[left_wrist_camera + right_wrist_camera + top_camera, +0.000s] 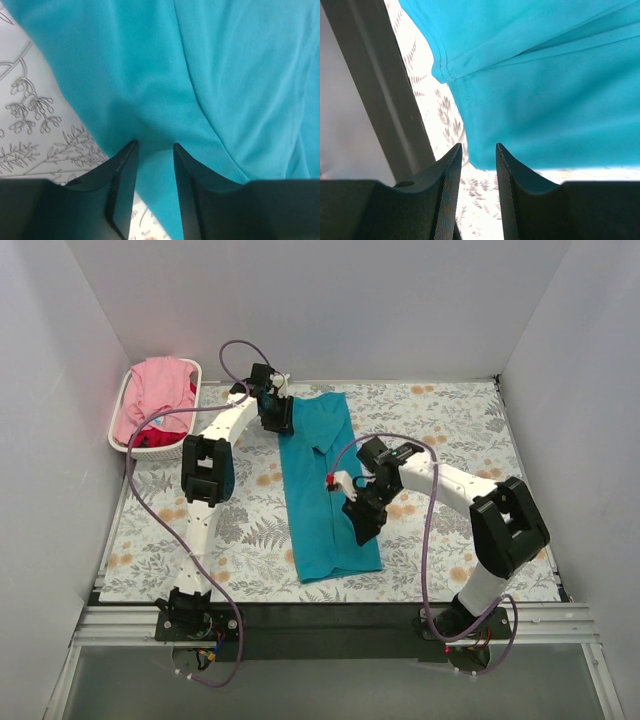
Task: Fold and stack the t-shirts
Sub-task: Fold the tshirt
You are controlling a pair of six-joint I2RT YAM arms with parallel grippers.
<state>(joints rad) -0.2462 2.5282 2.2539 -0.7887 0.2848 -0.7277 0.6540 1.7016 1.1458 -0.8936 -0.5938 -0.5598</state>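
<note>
Teal t-shirt (325, 490) laid out as a long strip on the patterned desk (450, 430), an end effector at each end.
Plain pale walls (330, 310) stand behind the teal t-shirt and to both sides of it. Beneath it the desk has a cover printed with grey leaves and orange flowers, and a metal rail (330, 615) runs just past its near end. Far left of it, a white basket (120, 430) holds a pink t-shirt (160, 390) over a red t-shirt (160, 438). The left end effector (155, 145) is at its far left corner, with teal cloth filling the narrow gap; whether it is clenched, I cannot tell. The right end effector (479, 146) hangs released over its near right edge, holding nothing.
</note>
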